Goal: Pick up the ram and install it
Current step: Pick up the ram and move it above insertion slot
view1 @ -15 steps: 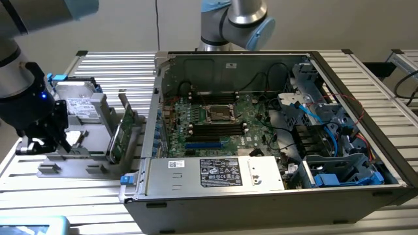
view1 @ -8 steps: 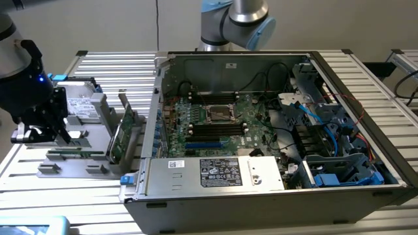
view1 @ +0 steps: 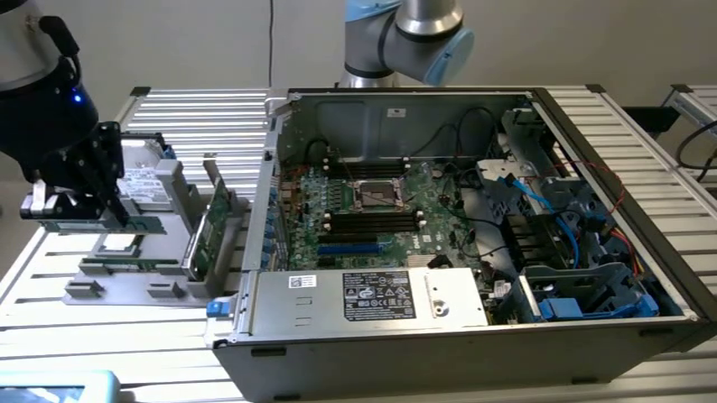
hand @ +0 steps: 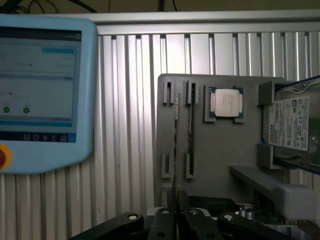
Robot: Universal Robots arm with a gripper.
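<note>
Grip: gripper clamped on ram | place: ram lifted above tray, on exterior view's left of case, well apart from slots | advice: firm squeeze, stick level, no twist, clearance from case wall.

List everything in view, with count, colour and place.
table: one, silver slats, under everything
tray: one, grey, on the table
ram: two, green, one held above the tray, one in a tray slot
expansion card: one, green, upright in the tray
hard drive: one, silver, on the tray
CPU: one, silver, in a tray pocket
computer case: one, grey, open, on the table
teach pendant: one, light blue, beside the tray
arm: two, one grey and blue, behind the computer case, one above the tray
gripper: one, black, shut on the ram
</note>
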